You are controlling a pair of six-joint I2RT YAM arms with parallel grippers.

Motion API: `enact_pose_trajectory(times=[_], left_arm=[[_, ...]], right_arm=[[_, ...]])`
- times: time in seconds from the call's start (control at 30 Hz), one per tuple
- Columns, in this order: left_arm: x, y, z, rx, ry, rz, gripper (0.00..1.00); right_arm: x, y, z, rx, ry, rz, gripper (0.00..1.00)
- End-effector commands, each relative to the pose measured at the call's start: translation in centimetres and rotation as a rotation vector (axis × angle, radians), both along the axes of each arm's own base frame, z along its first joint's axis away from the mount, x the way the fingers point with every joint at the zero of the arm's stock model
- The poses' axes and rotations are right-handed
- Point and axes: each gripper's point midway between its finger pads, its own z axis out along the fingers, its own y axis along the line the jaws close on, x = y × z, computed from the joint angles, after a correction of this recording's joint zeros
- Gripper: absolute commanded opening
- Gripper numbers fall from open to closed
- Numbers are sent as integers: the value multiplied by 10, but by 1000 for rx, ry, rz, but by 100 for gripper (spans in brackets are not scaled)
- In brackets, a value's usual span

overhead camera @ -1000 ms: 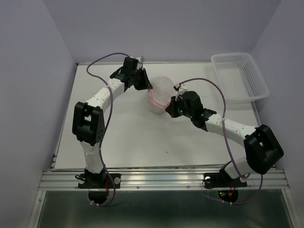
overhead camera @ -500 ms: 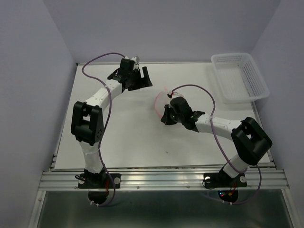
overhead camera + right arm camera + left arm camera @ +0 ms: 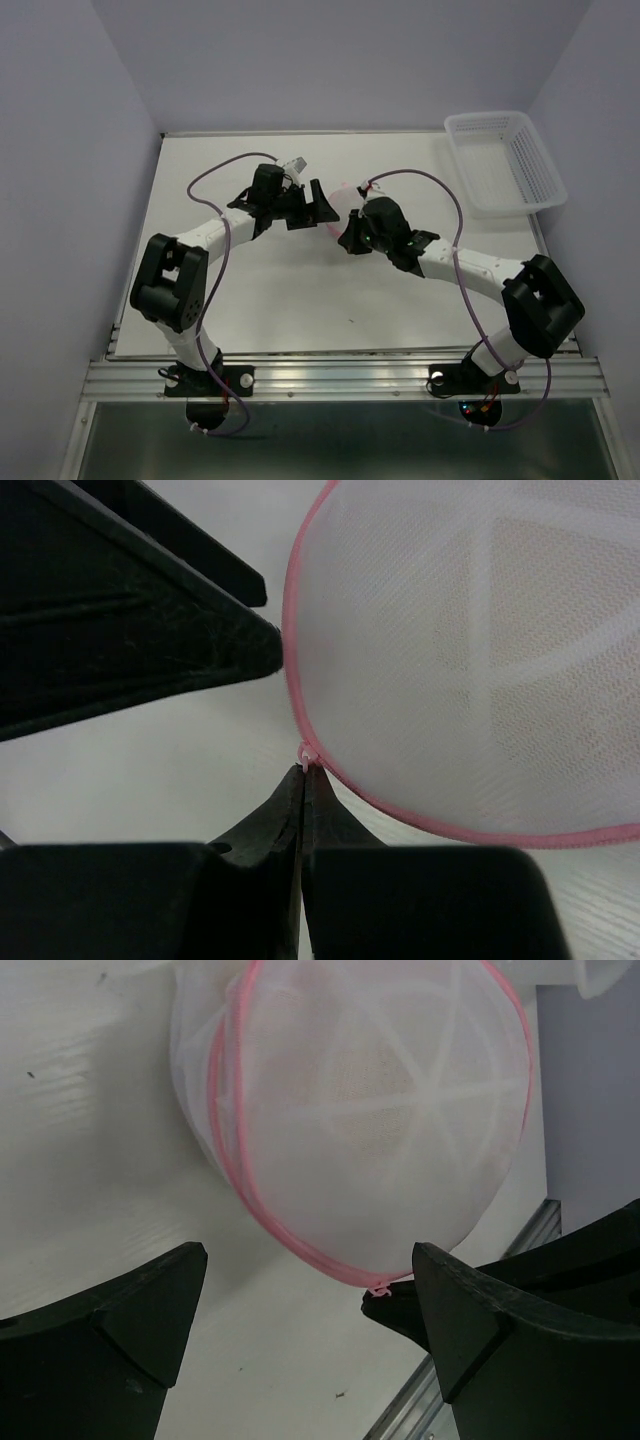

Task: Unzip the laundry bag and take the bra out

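Note:
The laundry bag (image 3: 360, 1110), a rounded white mesh pouch with a pink zipper rim, hangs from my right gripper above the table, between my two grippers (image 3: 340, 196). The peach-tan bra (image 3: 372, 1095) shows faintly through the mesh. My left gripper (image 3: 310, 1260) is open, its fingers spread wide just short of the bag and touching nothing (image 3: 312, 208). My right gripper (image 3: 303, 772) is shut on the small pink zipper pull (image 3: 305, 751) at the bag's rim (image 3: 346, 240). The zipper looks closed along the part of the rim I can see.
A white plastic lattice basket (image 3: 505, 160) stands at the back right corner of the white table (image 3: 250, 290). Purple cables loop above both arms. The left gripper's black fingers (image 3: 150, 650) sit close to the right gripper's tips.
My left gripper let go of the bag, opened wide and swung from the back edge toward the table's middle. My right gripper brought the bag a little nearer and keeps hold of the pull.

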Motion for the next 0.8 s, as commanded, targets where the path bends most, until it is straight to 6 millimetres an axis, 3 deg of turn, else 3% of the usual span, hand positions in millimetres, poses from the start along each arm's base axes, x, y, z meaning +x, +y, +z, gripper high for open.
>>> enact_pose_trajectory(times=[0.0,0.13,0.33,0.43,0.57,0.63,0.77], left_arm=[[-1,-22,22,-155,-63,-73,96],[-5,-30,15,-208,-23,-78,96],[-3,-39,9,-251,25,-70,85],[-2,-41,8,-263,42,-54,71],[1,-43,18,-283,37,-50,18],[1,-43,23,-288,36,-47,4],[5,-39,24,-254,38,-35,0]], right_arm=[[9,3,34,67,-74,-29,1],[9,8,36,79,-70,-15,1],[9,9,43,103,-78,-21,1],[9,10,46,114,-83,-19,1],[8,10,45,117,-83,-11,1],[8,4,38,81,-83,-28,1],[10,-15,38,6,-110,-72,1]])
